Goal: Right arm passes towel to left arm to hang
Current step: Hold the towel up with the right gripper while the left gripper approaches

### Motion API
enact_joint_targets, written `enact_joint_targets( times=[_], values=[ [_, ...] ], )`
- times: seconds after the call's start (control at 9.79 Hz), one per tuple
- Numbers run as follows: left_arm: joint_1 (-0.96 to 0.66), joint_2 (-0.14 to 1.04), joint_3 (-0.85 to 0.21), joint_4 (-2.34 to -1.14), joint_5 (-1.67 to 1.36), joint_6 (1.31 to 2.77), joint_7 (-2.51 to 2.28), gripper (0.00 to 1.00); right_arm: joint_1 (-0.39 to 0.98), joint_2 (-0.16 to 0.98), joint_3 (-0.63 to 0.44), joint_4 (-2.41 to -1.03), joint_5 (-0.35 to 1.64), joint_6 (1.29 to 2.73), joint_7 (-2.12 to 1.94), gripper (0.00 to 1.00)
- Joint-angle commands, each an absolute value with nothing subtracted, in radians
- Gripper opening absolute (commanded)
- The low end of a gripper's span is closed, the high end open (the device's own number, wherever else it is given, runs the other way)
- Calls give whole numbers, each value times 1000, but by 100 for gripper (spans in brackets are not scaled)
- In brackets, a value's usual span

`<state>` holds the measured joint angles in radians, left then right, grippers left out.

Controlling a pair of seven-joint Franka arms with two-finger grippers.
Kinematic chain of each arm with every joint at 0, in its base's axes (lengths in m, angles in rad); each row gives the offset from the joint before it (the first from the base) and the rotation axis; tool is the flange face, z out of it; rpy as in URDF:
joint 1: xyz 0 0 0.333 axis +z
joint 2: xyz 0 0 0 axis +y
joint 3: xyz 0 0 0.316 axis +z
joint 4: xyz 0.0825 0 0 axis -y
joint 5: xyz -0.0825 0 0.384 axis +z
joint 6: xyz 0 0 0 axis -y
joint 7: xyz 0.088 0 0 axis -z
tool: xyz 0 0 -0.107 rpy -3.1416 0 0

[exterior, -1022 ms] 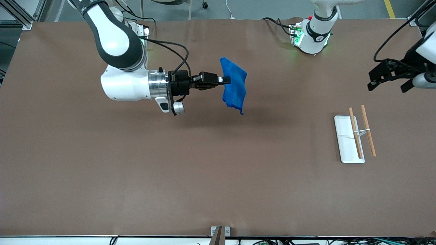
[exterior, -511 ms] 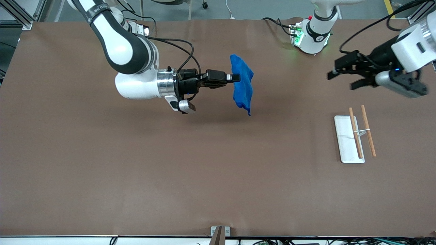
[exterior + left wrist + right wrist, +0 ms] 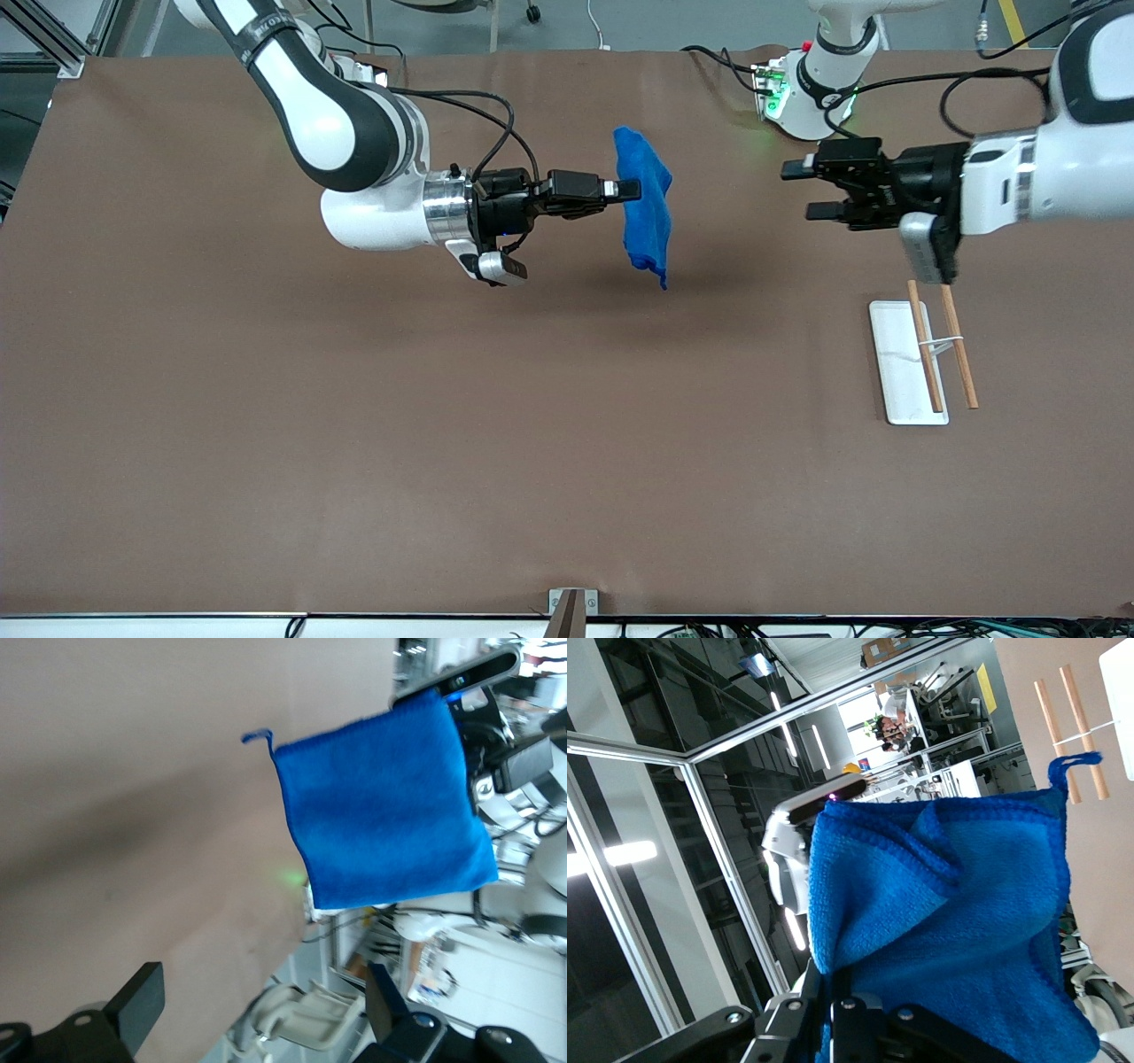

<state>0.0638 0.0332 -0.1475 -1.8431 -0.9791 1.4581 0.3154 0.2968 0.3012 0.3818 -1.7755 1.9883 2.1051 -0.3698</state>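
Observation:
The bright blue towel hangs in the air over the middle of the table, its small corner loop at the bottom. My right gripper is shut on the towel's upper edge. In the right wrist view the towel fills the space past the right gripper. My left gripper is open and empty, level with the towel and a gap apart from it, pointing at it. In the left wrist view the towel hangs flat ahead of the open left gripper.
A white tray with two wooden rods raised over it stands toward the left arm's end of the table, nearer to the front camera than the left gripper. The left arm's base stands at the table's back edge.
The left arm has swung in from its end of the table and its gripper now faces the towel. The right arm has carried the towel a little toward the left arm.

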Motion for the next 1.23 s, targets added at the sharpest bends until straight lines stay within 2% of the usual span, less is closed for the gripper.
enact_joint_targets(
  times=[0.0, 0.51, 0.72, 1.12],
  values=[
    [116, 43, -150, -1975, -1124, 1377, 409, 99, 304, 305, 382, -1773, 2039, 2098, -399, 0],
    [112, 51, -182, -2138, -1322, 1399, 479, 98, 310, 307, 382, -1773, 2051, 2098, -399, 0],
    [57, 52, -212, -2184, -1431, 1544, 500, 98, 310, 307, 382, -1773, 2051, 2097, -399, 0],
    [48, 61, -285, -2230, -1592, 1652, 512, 98, 310, 307, 383, -1773, 2051, 2098, -405, 0]
  ],
)
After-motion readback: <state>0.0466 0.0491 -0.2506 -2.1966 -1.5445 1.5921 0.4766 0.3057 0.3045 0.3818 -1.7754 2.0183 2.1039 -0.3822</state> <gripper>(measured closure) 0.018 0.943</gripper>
